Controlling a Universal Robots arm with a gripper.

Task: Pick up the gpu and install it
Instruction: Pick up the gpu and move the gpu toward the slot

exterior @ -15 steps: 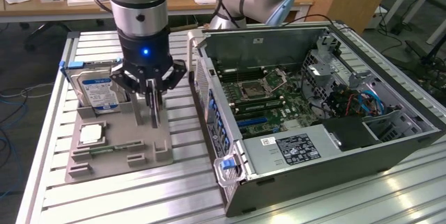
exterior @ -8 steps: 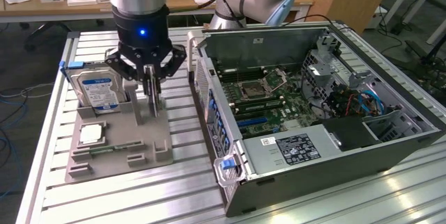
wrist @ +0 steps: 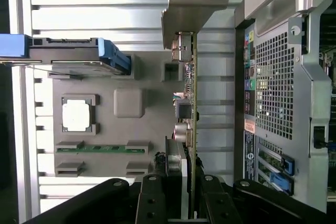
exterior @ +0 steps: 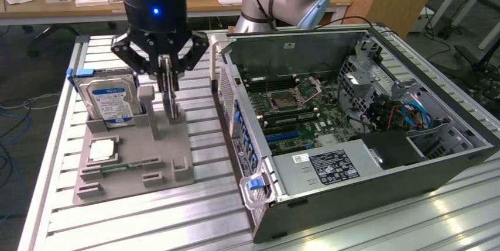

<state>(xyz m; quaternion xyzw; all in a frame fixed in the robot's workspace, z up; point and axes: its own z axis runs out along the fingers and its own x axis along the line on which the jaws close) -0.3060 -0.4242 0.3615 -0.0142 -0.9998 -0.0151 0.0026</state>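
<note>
The gpu [exterior: 173,103] stands on edge in a slot of the grey holder block [exterior: 133,145], a thin card beside the open computer case [exterior: 367,163]. My gripper [exterior: 167,74] hangs straight over it, its black fingers closed against the card's two faces. In the wrist view the gpu [wrist: 192,103] appears edge-on, a green board with its silver bracket [wrist: 189,3] at the far end, and my gripper [wrist: 188,203] clamps its near end. The card's lower edge is still at the holder. Inside the case, the blue expansion slots [exterior: 291,136] lie on the motherboard.
The holder block [wrist: 152,129] also carries a silver hard drive [exterior: 111,102] with a blue-white label, a square processor chip [exterior: 103,150] and a green memory stick [wrist: 100,149]. The case's perforated rear panel [wrist: 278,103] stands close beside the card. The table is ribbed aluminium [exterior: 156,216].
</note>
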